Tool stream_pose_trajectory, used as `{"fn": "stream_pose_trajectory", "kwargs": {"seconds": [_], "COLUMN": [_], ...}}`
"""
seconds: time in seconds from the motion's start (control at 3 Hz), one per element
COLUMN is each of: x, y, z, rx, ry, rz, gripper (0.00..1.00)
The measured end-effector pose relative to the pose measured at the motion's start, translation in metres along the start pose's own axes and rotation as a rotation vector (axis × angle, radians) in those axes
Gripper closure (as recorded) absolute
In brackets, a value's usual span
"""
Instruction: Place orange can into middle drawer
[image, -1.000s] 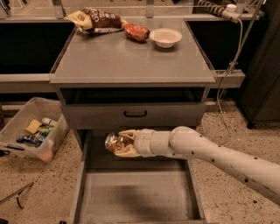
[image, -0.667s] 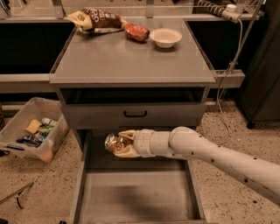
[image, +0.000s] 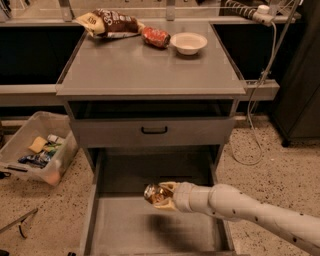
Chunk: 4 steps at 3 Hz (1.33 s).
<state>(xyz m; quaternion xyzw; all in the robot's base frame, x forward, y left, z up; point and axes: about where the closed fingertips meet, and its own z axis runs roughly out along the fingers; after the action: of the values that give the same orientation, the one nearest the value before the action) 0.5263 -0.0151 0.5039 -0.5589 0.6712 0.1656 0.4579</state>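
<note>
The orange can (image: 153, 193), shiny golden-orange, is held sideways in my gripper (image: 161, 196). The gripper is shut on it, pale fingers above and below the can. The white arm comes in from the lower right. The can hangs above the floor of the middle drawer (image: 130, 227), a wide grey metal drawer pulled open at the bottom of the cabinet. A shadow of the arm lies on the drawer floor.
The shallower grey drawer with a black handle (image: 154, 130) sits above. On the cabinet top (image: 150, 65) lie a red can (image: 155, 36), a white bowl (image: 188, 43) and a chip bag (image: 106, 22). A clear bin (image: 35, 147) with items stands on the floor at left.
The camera has not moved. The gripper with the can has moved right and lower, over the open drawer.
</note>
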Motion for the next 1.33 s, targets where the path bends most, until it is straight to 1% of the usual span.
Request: {"fn": "stream_pose_trajectory", "kwargs": {"seconds": [0.33,0.67,1.0,1.33], "x": [0.077,0.077,0.092,0.107], "y": [0.032,0.032,0.039,0.049], "z": [0.004,0.004,0.016,0.039], "rx": [-0.004,-0.005,-0.021,-0.067], "ry": [0.076,0.076,0.102,0.137], "rz": [0.103,0.103,0.13,0.147], "gripper": [1.0,1.0,1.0,1.0]}}
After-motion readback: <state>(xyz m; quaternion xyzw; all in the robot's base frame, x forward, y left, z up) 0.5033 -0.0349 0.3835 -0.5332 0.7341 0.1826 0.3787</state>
